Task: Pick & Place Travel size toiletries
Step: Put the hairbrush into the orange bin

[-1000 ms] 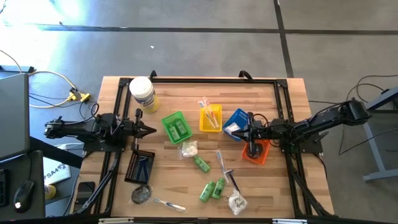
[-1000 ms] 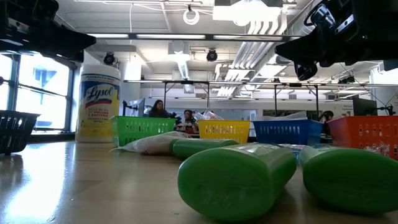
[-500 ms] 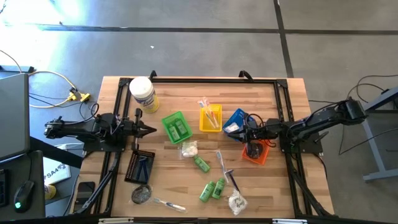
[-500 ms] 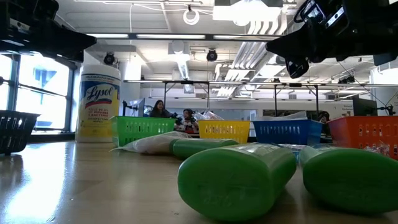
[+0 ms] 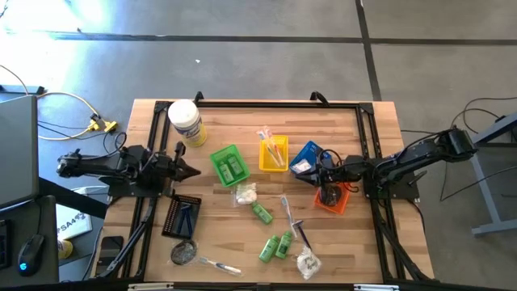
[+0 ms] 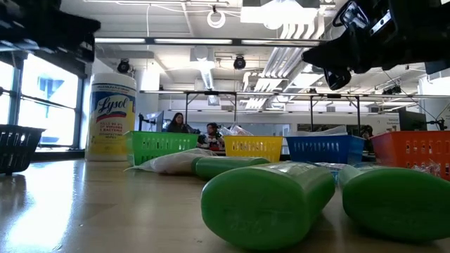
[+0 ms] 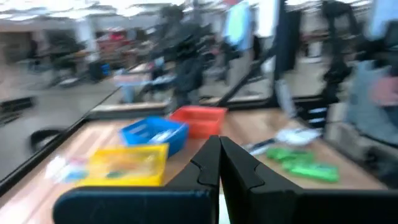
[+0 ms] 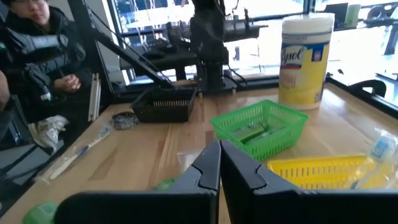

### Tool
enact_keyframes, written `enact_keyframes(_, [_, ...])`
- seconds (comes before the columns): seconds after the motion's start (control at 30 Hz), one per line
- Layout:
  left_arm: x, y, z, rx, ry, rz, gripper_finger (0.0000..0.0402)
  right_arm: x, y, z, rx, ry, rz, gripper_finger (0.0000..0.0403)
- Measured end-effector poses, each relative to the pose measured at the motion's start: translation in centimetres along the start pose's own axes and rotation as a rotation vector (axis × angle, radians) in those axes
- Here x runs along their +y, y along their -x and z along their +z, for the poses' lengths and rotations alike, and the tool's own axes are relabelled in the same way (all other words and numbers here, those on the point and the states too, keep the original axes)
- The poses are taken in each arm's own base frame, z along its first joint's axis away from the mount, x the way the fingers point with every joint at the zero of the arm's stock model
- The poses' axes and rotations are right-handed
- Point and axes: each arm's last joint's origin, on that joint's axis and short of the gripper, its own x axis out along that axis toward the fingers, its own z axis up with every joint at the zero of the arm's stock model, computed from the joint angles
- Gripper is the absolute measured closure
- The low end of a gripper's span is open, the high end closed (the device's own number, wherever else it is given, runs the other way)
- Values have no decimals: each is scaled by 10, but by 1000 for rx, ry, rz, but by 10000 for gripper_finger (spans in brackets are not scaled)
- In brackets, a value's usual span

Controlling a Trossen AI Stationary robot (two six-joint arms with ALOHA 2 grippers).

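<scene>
The right gripper (image 5: 317, 170) hangs above the gap between the blue tray (image 5: 305, 155) and the orange tray (image 5: 335, 198), its fingers (image 8: 208, 165) pressed together on nothing. The left gripper (image 5: 196, 169) waits at the table's left side, just beside the green tray (image 5: 227, 164), fingers (image 7: 211, 163) likewise together and empty. No item is in hand, so I judge the work to stand between placements: some toiletries already lie in trays, with green tubes (image 5: 233, 168) in the green tray and wrapped toothbrushes (image 5: 271, 149) in the yellow tray (image 5: 273, 153). Much remains loose on the boards: a white packet (image 5: 245, 194) near the centre, a green tube (image 5: 262, 212) just below it, a pair of tubes (image 5: 275, 246) further toward the front, a wrapped razor (image 5: 300, 233) beside them, another packet (image 5: 307, 263) at the front edge, and a dark sachet (image 5: 184, 252) with a toothbrush (image 5: 218, 264) at the front left. The black tray (image 5: 181, 216) holds what looks like a razor. The wipes jar (image 5: 186, 123) stands apart at the rear left. The next move, in my judgement, calls for the left arm to part its fingers, travel forward to one of the loose items and descend squarely over it; the small wrapped pieces lie flat and may slip.
</scene>
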Motion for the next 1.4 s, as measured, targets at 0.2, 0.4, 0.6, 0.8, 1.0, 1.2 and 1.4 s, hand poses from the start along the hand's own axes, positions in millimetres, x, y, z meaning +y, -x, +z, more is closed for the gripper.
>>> enact_keyframes(0.2, [-17, -9, 39, 90, 5, -91, 401, -1, 0, -4, 47, 4, -3, 401])
enact_keyframes(0.4, [-44, -30, 74, 379, -18, 19, 402, 0, 0, -7, 75, 6, 15, 401])
enact_keyframes(0.6, [-94, -55, 95, 616, -68, 79, 402, 0, 0, -7, 76, 1, 18, 401])
enact_keyframes(0.8, [-159, -76, 102, 785, -61, 91, 401, 0, 0, -8, 87, 2, 37, 401])
enact_keyframes(1.0, [-218, -93, 75, 992, -14, 154, 399, 0, 0, -8, 85, 30, 39, 401])
enact_keyframes(1.2, [-249, -108, 36, 1175, 82, 286, 356, 1, 0, -5, 56, 85, 43, 401])
enact_keyframes(1.4, [-268, -112, 8, 1312, 199, 304, 266, 1, 0, 1, -6, 105, 48, 401])
